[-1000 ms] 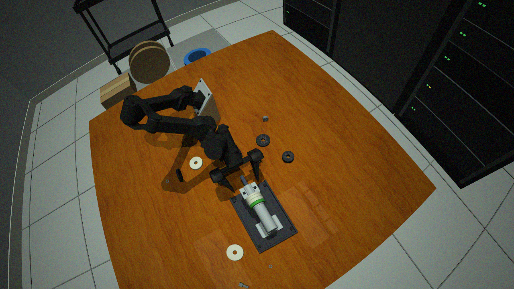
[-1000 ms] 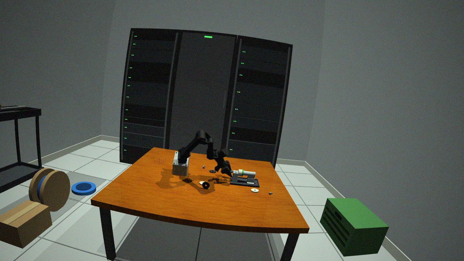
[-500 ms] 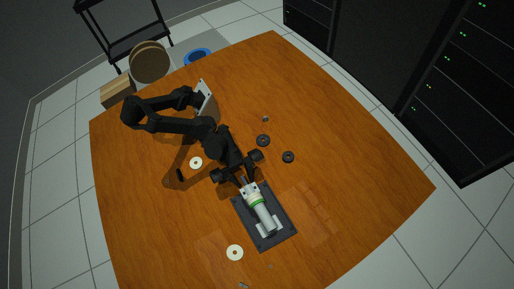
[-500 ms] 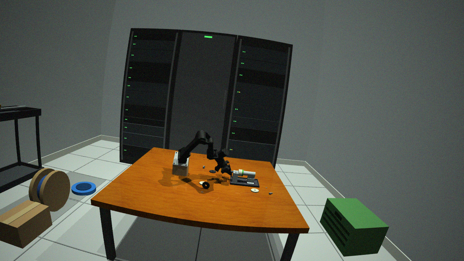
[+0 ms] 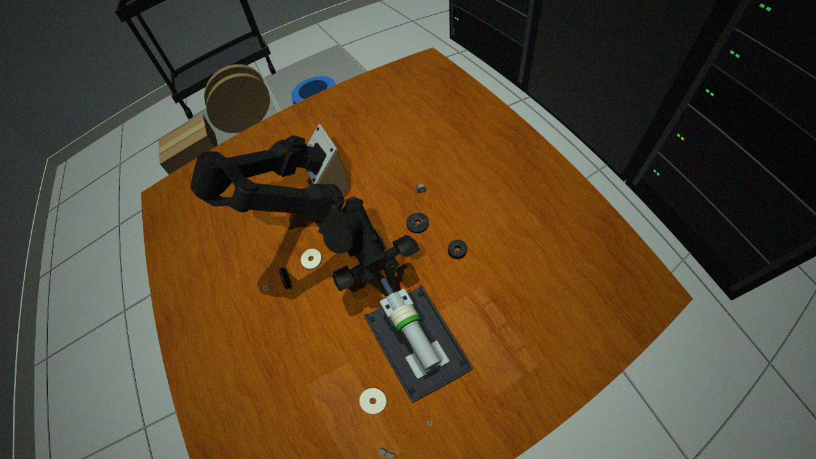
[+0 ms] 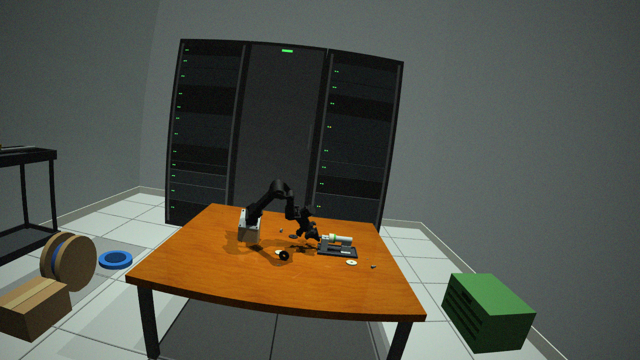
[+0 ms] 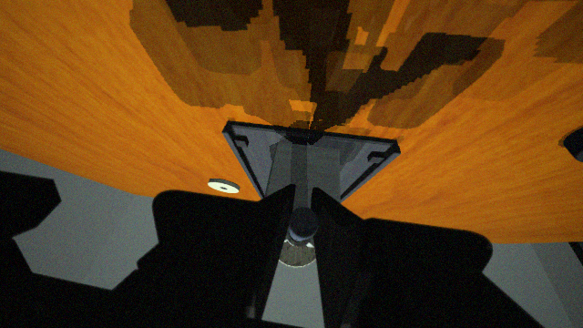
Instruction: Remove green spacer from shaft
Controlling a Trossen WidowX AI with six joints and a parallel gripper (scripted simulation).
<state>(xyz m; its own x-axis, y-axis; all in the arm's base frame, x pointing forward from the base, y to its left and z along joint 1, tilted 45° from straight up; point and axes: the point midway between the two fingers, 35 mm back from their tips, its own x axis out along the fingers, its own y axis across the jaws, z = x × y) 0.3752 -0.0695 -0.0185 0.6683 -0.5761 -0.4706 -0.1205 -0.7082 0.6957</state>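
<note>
My gripper (image 5: 387, 284) (image 6: 319, 238) (image 7: 303, 191) is shut on the shaft. The dark shaft (image 5: 389, 288) (image 7: 303, 222) sticks out of the pale slotted support (image 5: 396, 303) on the arm's side. Cream spacers (image 5: 402, 313) (image 6: 331, 237) sit in a stack beyond that support. The green spacer (image 5: 408, 322) (image 6: 335, 238) is at the far end of the stack, against the big pale housing (image 5: 421, 345) (image 6: 344, 239). The housing and support stand on a dark base plate (image 5: 449, 343) (image 7: 257, 150). The shaft inside the spacers and housing is hidden.
A white disc (image 5: 309, 257) and a black disc (image 5: 285, 278) standing on edge are beside the arm. Two black discs (image 5: 417, 222) (image 5: 456, 248) lie on its other side. Another white disc (image 5: 369, 400) (image 6: 351, 262) (image 7: 223, 186) lies beside the base plate.
</note>
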